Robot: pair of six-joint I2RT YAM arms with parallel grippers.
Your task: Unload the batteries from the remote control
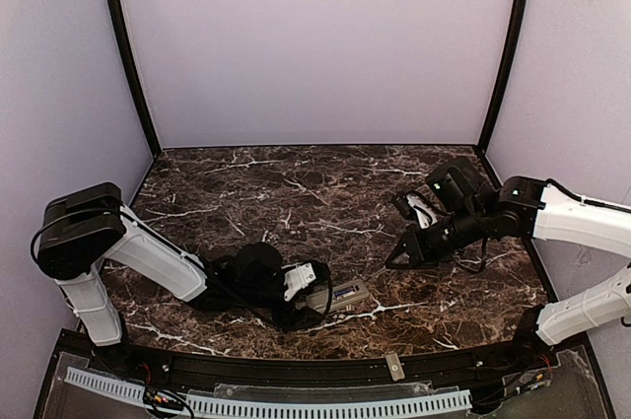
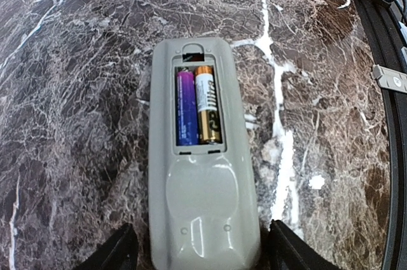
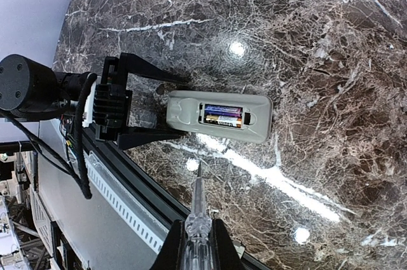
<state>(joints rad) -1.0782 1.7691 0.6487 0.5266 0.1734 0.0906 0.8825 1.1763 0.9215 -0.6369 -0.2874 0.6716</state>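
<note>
low near the front edge of the marble table (image 2: 70, 124), my left gripper (image 2: 202, 232) has its fingers (image 2: 121, 252) spread, one either side of the near end of the remote control (image 2: 206, 187). it lies back-up there, recess uncovered, two batteries (image 2: 198, 106) inside. my right gripper (image 3: 197, 244), raised just to the right of the remote, pinches a thin screwdriver (image 3: 198, 209).

The top external camera looked down over the marble table (image 1: 325, 192) from its near edge. The left wrist camera sat close above the remote control (image 2: 203, 206); the right wrist camera, seemingly higher, shared it.
</note>
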